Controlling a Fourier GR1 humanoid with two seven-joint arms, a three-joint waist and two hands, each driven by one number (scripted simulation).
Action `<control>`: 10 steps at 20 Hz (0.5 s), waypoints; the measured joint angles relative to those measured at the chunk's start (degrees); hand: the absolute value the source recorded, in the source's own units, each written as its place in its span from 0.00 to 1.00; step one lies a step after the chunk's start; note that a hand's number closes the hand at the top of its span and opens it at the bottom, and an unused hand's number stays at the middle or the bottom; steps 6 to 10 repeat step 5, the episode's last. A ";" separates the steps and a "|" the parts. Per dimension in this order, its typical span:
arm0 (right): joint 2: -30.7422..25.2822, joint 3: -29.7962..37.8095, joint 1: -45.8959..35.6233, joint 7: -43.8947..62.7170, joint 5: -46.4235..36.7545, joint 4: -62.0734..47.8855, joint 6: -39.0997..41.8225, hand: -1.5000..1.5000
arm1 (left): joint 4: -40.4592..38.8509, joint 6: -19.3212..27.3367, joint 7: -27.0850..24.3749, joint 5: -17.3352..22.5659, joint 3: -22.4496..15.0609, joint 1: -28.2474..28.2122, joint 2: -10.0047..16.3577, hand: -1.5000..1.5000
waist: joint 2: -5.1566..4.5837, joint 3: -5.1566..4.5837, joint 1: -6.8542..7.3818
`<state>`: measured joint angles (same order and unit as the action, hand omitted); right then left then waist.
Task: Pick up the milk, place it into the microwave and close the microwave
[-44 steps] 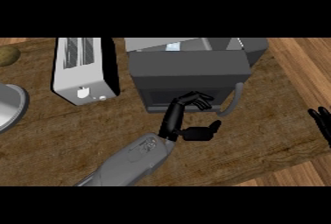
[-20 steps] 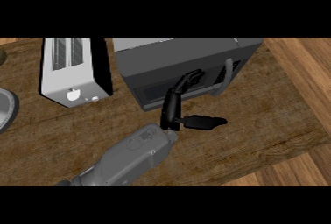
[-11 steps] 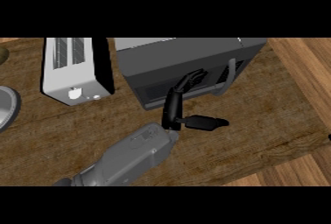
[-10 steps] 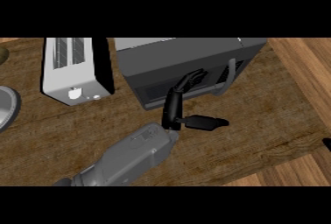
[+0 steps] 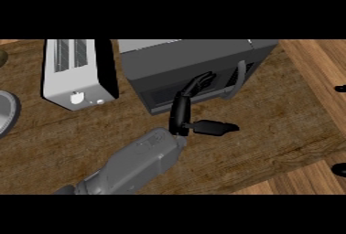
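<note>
The dark grey microwave (image 5: 196,57) stands at the back middle of the wooden counter. Its door (image 5: 165,93) looks shut, with the grey handle (image 5: 238,78) on its right side. My left hand (image 5: 181,112) is open: the straight fingers (image 5: 197,83) rest against the door front and the thumb (image 5: 215,128) sticks out to the right. The milk is not visible anywhere. Of my right hand (image 5: 341,88) only small black tips show at the right edge.
A white toaster (image 5: 74,73) stands just left of the microwave. A grey plate (image 5: 7,112) pokes in at the left edge. The counter's front edge (image 5: 297,167) runs diagonally at the lower right, with wooden floor beyond it.
Since 2.2 s ago my left hand has gone forward and up onto the microwave door, and my right hand has slid toward the right edge. Only the tips of my right hand visibly moved in the last half second.
</note>
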<state>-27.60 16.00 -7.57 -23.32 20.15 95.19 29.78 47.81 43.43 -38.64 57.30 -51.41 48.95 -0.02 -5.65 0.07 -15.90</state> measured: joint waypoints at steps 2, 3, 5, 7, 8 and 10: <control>-0.43 0.23 -0.46 0.59 1.31 -1.08 0.79 0.00 | -0.24 -0.12 -0.58 0.50 0.04 -0.04 -0.01 0.00 | 0.07 -0.03 -0.11; -0.64 0.34 -0.80 0.80 1.97 -1.47 1.18 0.00 | -0.37 -0.18 -0.91 0.67 0.04 -0.07 0.01 0.00 | 0.10 -0.03 -0.21; -1.15 0.54 -1.43 1.19 3.12 -2.46 2.01 0.00 | -0.52 -0.23 -1.38 1.12 -0.03 -0.05 0.00 0.00 | 0.12 -0.01 -0.33; -1.15 0.54 -1.43 1.19 3.12 -2.46 2.01 0.00 | -0.52 -0.23 -1.38 1.12 -0.03 -0.05 0.00 0.00 | 0.12 -0.01 -0.33; -1.15 0.54 -1.43 1.19 3.12 -2.46 2.01 0.00 | -0.52 -0.23 -1.38 1.12 -0.03 -0.05 0.00 0.00 | 0.12 -0.01 -0.33; -1.15 0.54 -1.43 1.19 3.12 -2.46 2.01 0.00 | -0.52 -0.23 -1.38 1.12 -0.03 -0.05 0.00 0.00 | 0.12 -0.01 -0.33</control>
